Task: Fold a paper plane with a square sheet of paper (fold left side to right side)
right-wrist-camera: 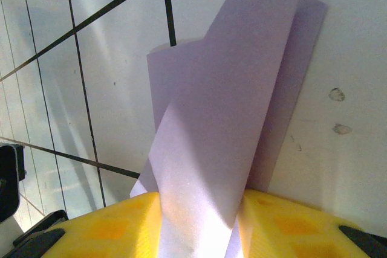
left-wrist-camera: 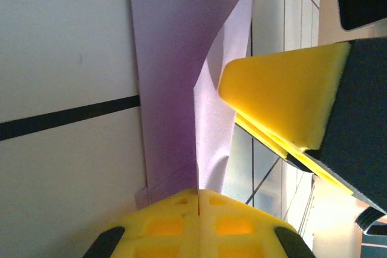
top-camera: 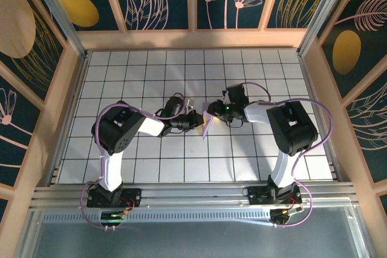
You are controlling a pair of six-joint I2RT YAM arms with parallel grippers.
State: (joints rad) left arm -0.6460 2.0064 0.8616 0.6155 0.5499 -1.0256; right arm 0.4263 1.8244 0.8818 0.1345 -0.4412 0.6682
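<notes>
The lavender sheet of paper (top-camera: pixel 207 127) is partly folded and sits at mid-table between both grippers. In the left wrist view the paper (left-wrist-camera: pixel 175 58) lies flat on the left, with one flap standing up from a crease. My left gripper (left-wrist-camera: pixel 198 194) is shut on the near end of that flap. It meets the paper from the left (top-camera: pixel 196 119). My right gripper (top-camera: pixel 213 112) comes in from the right. Its yellow fingers stand apart, so the right gripper (right-wrist-camera: pixel 201 222) is open, with a raised strip of the paper (right-wrist-camera: pixel 230 119) passing between them. One right fingertip (left-wrist-camera: pixel 284 95) hovers beside the flap.
The white grid-tiled table (top-camera: pixel 151 161) is ringed by wooden walls (top-camera: pixel 69 107). An aluminium rail (top-camera: pixel 193 194) runs along the near edge by the arm bases. Free tiles lie behind and in front of the grippers.
</notes>
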